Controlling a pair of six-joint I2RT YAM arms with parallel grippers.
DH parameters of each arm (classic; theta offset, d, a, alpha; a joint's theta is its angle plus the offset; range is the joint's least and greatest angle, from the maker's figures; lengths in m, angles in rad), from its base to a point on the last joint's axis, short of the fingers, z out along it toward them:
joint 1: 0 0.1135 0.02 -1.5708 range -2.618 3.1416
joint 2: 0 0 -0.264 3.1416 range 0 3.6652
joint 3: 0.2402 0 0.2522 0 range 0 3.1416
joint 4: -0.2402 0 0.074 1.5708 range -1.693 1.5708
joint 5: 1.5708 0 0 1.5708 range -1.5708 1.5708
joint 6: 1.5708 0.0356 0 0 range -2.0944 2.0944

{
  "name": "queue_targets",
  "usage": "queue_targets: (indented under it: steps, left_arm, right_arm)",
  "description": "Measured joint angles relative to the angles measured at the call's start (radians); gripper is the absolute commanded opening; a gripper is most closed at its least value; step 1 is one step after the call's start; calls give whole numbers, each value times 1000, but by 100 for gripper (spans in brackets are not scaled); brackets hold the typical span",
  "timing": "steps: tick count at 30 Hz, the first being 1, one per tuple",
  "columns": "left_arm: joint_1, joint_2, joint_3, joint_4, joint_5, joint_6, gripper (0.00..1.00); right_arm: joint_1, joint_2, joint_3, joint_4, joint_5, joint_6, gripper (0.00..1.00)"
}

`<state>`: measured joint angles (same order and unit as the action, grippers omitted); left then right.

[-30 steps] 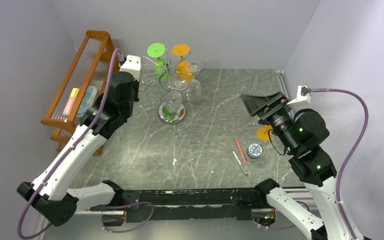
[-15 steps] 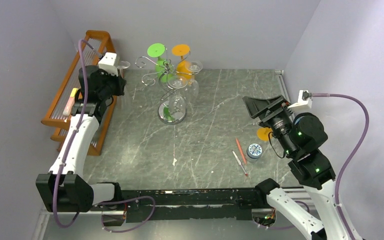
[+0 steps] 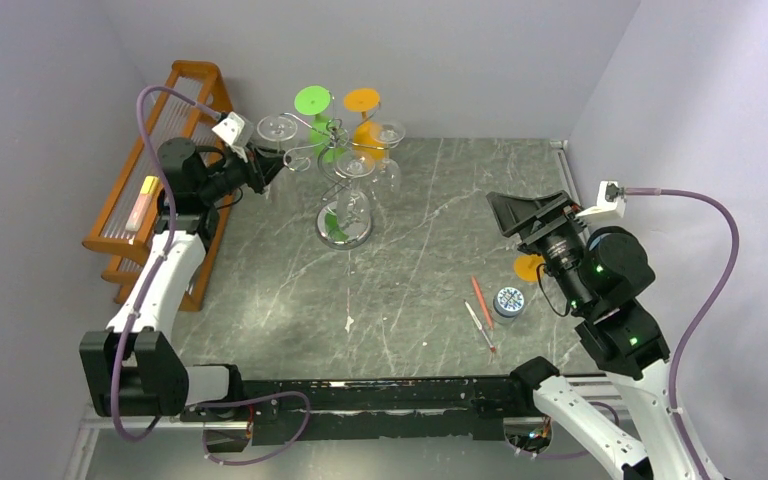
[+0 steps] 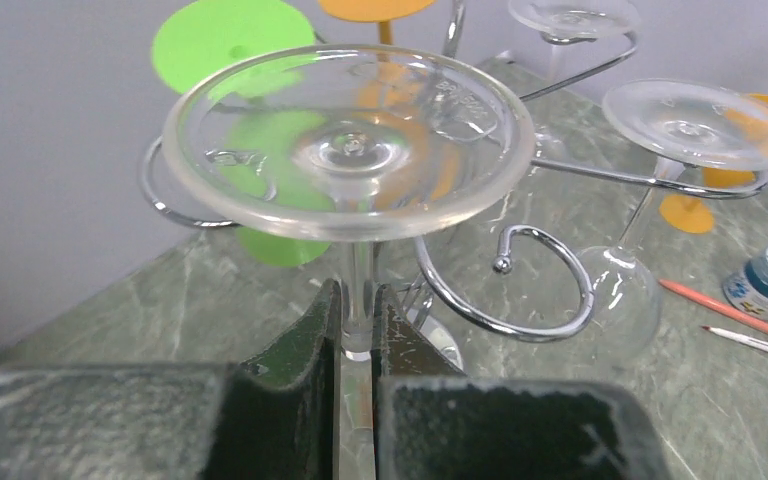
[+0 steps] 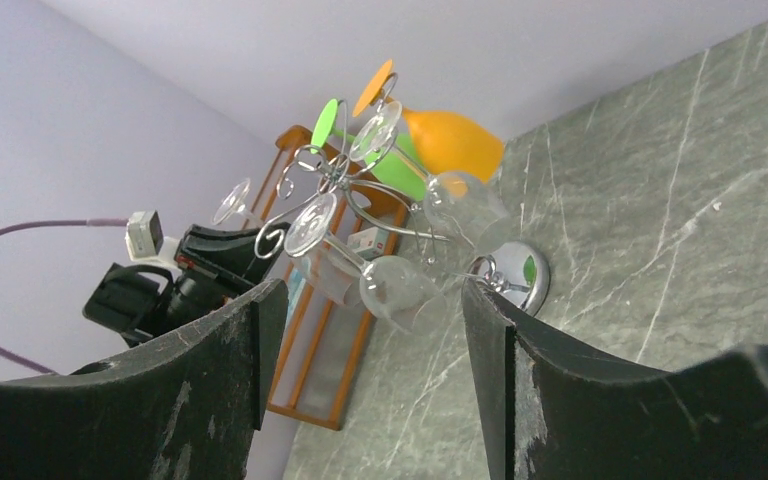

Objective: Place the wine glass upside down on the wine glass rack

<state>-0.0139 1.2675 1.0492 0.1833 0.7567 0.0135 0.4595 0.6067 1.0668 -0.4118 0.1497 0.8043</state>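
Clamped tight between the two dark fingers (image 4: 298,352) of the left gripper (image 4: 357,322): the clear stem of the wine glass (image 4: 348,150), upside down, its round foot straight above the fingertips, its bowl hidden behind the gripper body. Just past the fingertips and slightly to their right, a curled hook arm of the wine glass rack (image 4: 520,322), close to the stem but apart from it. Behind the foot on the fingers' left side, another wire loop of the same rack, contact with the glass impossible to judge. Farther right of the fingers, hanging foot-up from the rack, a second clear glass (image 4: 695,125). Beyond the held foot, a green glass (image 4: 230,35) and an orange glass (image 4: 375,8). From above, held glass level with the rack's top, just left of the hooks. Right gripper (image 5: 372,300): fingers (image 5: 220,380) spread wide, nothing between them, well apart from rack and glass. Near those open fingers, down on the table (image 3: 430,250): a red pencil (image 3: 481,300) and a small tin (image 3: 508,301).
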Motion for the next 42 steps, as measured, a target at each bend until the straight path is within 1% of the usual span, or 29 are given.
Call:
queue_targets:
  steps: [5, 13, 17, 23, 28, 42]
  left_arm:
    - [0, 97, -1, 95, 103, -60, 5]
    - [2, 202, -1, 196, 194, -128, 5]
    - [2, 237, -1, 257, 216, -166, 5]
    - [2, 272, 8, 309, 212, -190, 5]
    - [2, 301, 42, 312, 197, -179, 5]
    - [2, 333, 74, 309, 171, -137, 5]
  right_arm:
    - [0, 1, -9, 3, 0, 0, 68]
    - [0, 1, -11, 3, 0, 1, 68]
    - [0, 5, -12, 4, -3, 1, 68]
    - [0, 10, -15, 10, -8, 7, 67]
    - [0, 13, -28, 25, -19, 18, 67]
    - [0, 31, -48, 56, -48, 33, 67]
